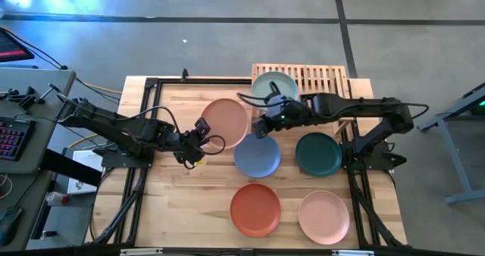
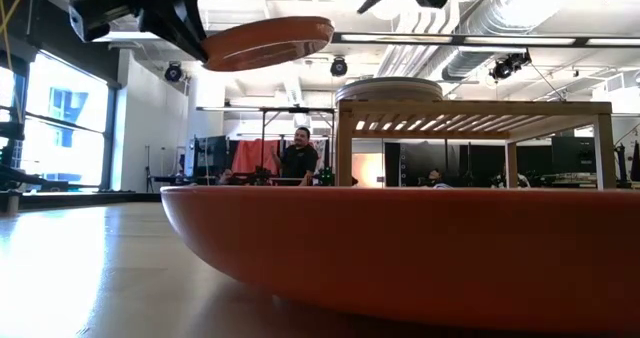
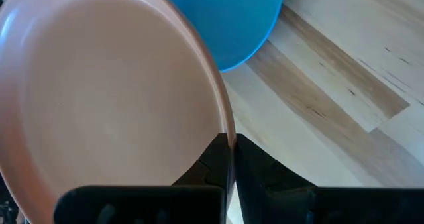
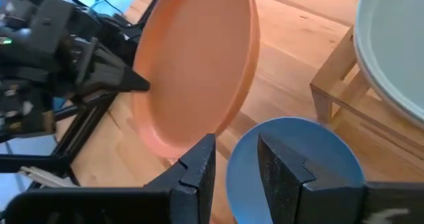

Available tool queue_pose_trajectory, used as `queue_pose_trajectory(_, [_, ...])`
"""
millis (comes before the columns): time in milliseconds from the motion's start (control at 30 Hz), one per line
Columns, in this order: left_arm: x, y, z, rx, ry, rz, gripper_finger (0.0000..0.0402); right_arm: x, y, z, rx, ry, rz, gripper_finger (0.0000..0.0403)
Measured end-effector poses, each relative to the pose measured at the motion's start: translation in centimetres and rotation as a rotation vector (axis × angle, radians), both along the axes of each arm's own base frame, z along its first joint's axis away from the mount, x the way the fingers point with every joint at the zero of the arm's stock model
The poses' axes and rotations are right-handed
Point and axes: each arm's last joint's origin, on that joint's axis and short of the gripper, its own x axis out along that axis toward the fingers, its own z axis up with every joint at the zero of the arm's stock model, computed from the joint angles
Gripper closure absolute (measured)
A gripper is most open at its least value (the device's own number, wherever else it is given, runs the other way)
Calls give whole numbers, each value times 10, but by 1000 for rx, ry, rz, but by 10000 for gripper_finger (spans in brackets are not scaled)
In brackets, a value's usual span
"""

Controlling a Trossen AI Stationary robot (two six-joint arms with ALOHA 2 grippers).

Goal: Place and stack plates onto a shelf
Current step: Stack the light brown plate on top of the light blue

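Jaws on the left gripper (image 1: 203, 129) were clamped thin on the rim of the peach plate (image 1: 226, 121), which hung lifted off the table (image 1: 174, 203) w/ its far edge reaching toward the shelf (image 1: 326, 77). Right gripper (image 1: 261, 127) had jaws part-open w/ nothing between them, just beside the peach plate's far rim and above the blue plate (image 1: 257, 155).

Judgement: this looked like a handover or assist. Best to keep the plate level, let the right jaws take the rim opposite the left's grip, and release only once the second grip is firm. Then set it squarely on the teal plate (image 1: 274, 87) already on the shelf.

Left arm reached in well above the table, folded at the elbow; right arm bent back over the shelf front.
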Motion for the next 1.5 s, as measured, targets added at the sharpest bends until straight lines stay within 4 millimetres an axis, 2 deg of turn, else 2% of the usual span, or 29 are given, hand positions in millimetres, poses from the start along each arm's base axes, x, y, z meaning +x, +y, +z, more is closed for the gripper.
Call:
queue_pose_trajectory(233, [0,0,0,-1,3,-1,401,13,-2,-13,-23,27,-30,308])
queue_pose_trajectory(533, [0,0,0,-4,-3,-2,401,28,-11,-19,-28,-15,-57,308])
queue_pose_trajectory(1333, [4,-1,3,-16,-52,-3,401,33,-15,-27,-34,5,-69,309])
queue_pose_trajectory(1500, [5,-1,4,-18,-61,-2,401,33,-16,-27,-31,7,-68,338])
